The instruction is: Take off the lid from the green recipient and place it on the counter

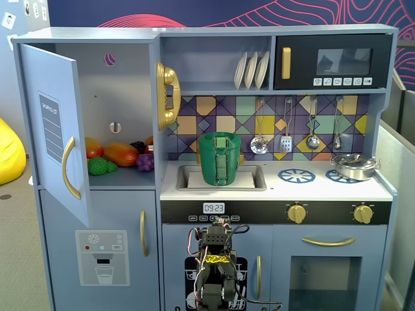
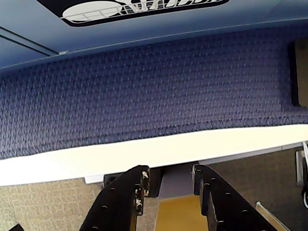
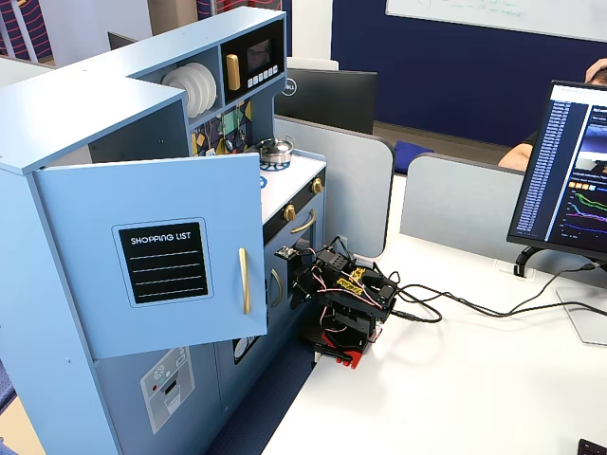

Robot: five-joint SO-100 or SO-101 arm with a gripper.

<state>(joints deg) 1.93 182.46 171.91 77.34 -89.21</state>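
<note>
1. Currently no step started: arm [image 3: 343, 305] folded low in front of the toy kitchen, well below the counter [image 1: 324, 188].
2. Gripper [image 2: 169, 179] parted slightly, holding nothing, aimed at blue carpet.
3. Green pot [image 1: 219, 159] stands in the sink [image 1: 188, 183], lid [image 1: 219, 137] on top.
4. Next: raise, reach over the lid's strap handle, pinch.
5. Silver pan [image 1: 354, 166] on right burner; office desk, monitor [image 3: 567, 175] nearby.

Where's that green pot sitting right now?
In a fixed view, the green pot stands in the sink basin, left part of the white counter, left of the silver pan.
</note>
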